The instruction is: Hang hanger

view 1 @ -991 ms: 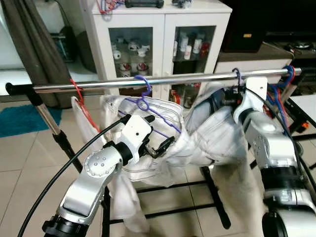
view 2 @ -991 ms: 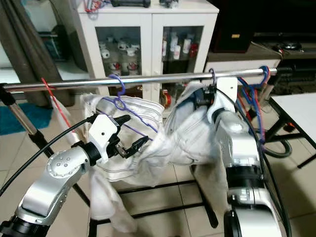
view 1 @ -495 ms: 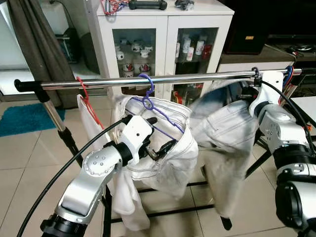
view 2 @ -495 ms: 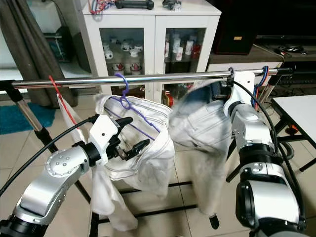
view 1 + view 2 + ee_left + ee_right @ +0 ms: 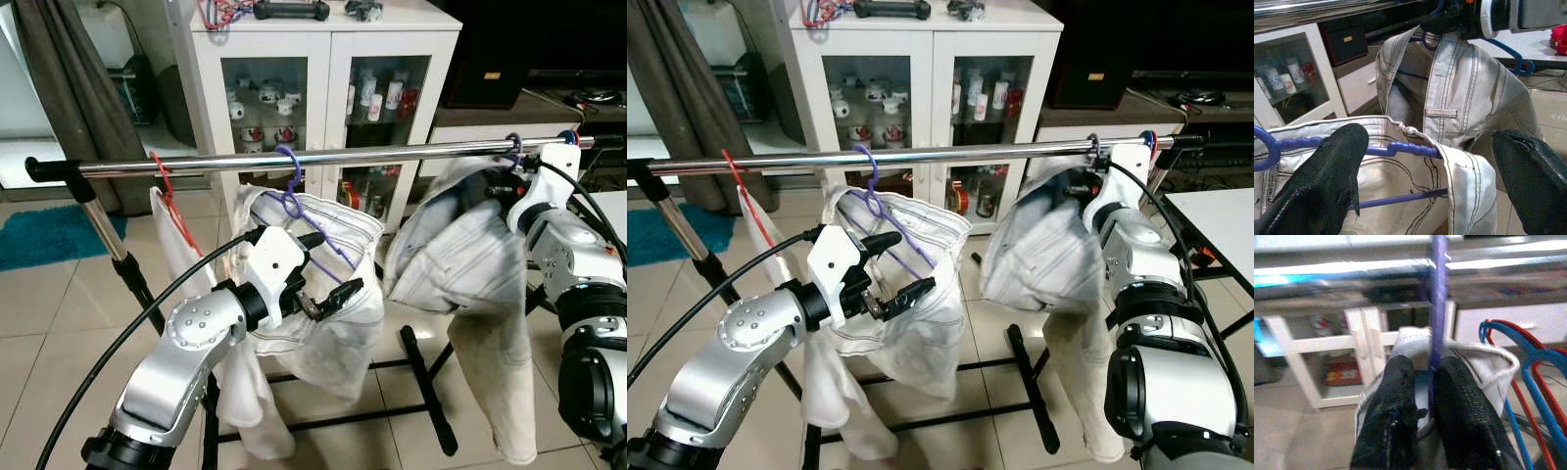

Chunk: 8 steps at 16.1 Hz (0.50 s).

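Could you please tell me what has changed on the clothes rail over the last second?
The right gripper, shut on the hanger, has carried it and the pale jeans along the rail toward the robot's right end, clear of the other garment. The left gripper stays open beside the white jeans on the purple hanger.

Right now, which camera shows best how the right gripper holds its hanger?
The right wrist view: the right gripper has its fingers shut on the purple hanger stem, just below the rail. Both eye views show that gripper up at the rail's right end, blurred, the jeans hanging beneath.
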Available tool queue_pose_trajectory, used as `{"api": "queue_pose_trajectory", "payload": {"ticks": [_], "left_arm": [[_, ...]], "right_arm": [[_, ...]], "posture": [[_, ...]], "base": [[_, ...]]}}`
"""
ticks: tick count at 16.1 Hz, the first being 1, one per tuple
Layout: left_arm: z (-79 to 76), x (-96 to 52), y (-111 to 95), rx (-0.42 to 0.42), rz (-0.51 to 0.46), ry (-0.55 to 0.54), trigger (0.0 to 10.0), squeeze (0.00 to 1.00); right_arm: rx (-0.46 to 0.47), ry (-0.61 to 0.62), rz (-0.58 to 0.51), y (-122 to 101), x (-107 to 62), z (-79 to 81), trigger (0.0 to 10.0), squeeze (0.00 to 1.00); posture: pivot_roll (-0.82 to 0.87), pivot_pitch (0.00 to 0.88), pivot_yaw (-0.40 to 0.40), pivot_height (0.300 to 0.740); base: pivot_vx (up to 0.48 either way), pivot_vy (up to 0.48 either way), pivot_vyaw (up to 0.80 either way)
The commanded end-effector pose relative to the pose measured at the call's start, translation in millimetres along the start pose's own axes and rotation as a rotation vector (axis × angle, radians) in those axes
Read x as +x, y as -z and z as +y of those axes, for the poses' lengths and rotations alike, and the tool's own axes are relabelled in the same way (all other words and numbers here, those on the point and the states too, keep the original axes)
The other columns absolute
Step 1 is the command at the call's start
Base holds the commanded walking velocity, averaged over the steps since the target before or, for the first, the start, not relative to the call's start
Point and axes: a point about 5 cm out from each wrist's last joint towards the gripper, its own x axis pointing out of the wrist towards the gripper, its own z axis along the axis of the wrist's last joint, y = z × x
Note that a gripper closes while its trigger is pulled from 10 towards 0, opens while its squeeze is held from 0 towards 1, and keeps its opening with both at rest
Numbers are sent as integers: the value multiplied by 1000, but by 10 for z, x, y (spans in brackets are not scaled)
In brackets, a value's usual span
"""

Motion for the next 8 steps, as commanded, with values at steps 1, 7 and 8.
{"api": "queue_pose_trajectory", "payload": {"ticks": [1,7,8], "left_arm": [[39,-26,-34,9,-9,-33,10000,0],[302,-298,22,-40,25,-320,10000,0],[308,-378,66,-67,58,-372,10000,90]], "right_arm": [[-15,-46,-43,-95,-11,16,10000,1000],[-77,-307,-86,-238,-680,109,10000,1000],[-79,-387,-76,-197,-936,205,10000,1000]], "posture": [[76,0,-31,740],[84,0,-18,740],[85,0,-7,740]], "base": [[0,0,0],[0,0,0],[0,0,0]]}}
